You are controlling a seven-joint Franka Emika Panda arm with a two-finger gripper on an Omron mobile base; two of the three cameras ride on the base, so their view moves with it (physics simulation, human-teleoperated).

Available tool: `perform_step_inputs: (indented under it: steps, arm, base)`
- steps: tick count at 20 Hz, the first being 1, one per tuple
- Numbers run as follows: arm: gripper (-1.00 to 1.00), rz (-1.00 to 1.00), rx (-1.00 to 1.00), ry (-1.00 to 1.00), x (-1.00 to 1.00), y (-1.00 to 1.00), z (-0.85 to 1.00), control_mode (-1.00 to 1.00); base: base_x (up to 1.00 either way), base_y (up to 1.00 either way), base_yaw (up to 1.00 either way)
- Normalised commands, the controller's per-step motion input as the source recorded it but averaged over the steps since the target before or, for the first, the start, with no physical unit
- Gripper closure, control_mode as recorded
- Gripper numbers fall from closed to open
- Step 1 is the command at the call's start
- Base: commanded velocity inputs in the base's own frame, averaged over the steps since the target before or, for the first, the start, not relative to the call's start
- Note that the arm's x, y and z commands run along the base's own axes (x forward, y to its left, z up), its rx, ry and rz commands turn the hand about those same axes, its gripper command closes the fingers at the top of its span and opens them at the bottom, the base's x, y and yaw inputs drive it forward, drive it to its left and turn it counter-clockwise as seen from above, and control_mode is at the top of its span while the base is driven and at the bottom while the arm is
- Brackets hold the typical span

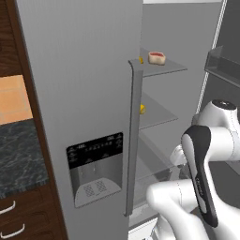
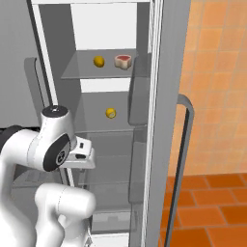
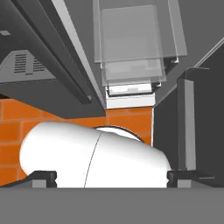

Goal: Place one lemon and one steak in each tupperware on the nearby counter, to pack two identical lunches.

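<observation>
Gripper [image 3: 112, 177] jaws apart, empty | steak [image 2: 123, 61] beside lemon [image 2: 99, 61] | writing unreadable

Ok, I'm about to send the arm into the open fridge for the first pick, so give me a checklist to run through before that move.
1. Fridge compartment open: ok, the shelves are exposed.
2. Steak in sight: ok, on the top shelf.
3. Lemons in sight: ok, one lemon left of the steak and apart from it, a second lemon on the shelf below.
4. Gripper ready: ok, jaws wide open with nothing between the fingertips.
5. Gripper aimed at the food: not ok, the hand view looks down at the robot's own body and the orange floor.
6. Tupperware ready on the counter: cannot tell.
</observation>
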Motion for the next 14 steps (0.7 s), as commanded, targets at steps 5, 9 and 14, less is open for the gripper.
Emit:
perform_step_inputs:
  steps: [5, 9, 14]
  arm:
    - [-1.00, 0.00, 0.00, 0.00, 0.00, 0.00, 0.00, 1.00]
    - [-1.00, 0.00, 0.00, 0.00, 0.00, 0.00, 0.00, 1.00]
    - [-1.00, 0.01, 0.00, -0.01, 0.00, 0.00, 0.02, -1.00]
  base:
    - [0.07, 0.00, 0.00]
    - [0.00, 0.00, 0.00]
    - [0.00, 0.00, 0.00]
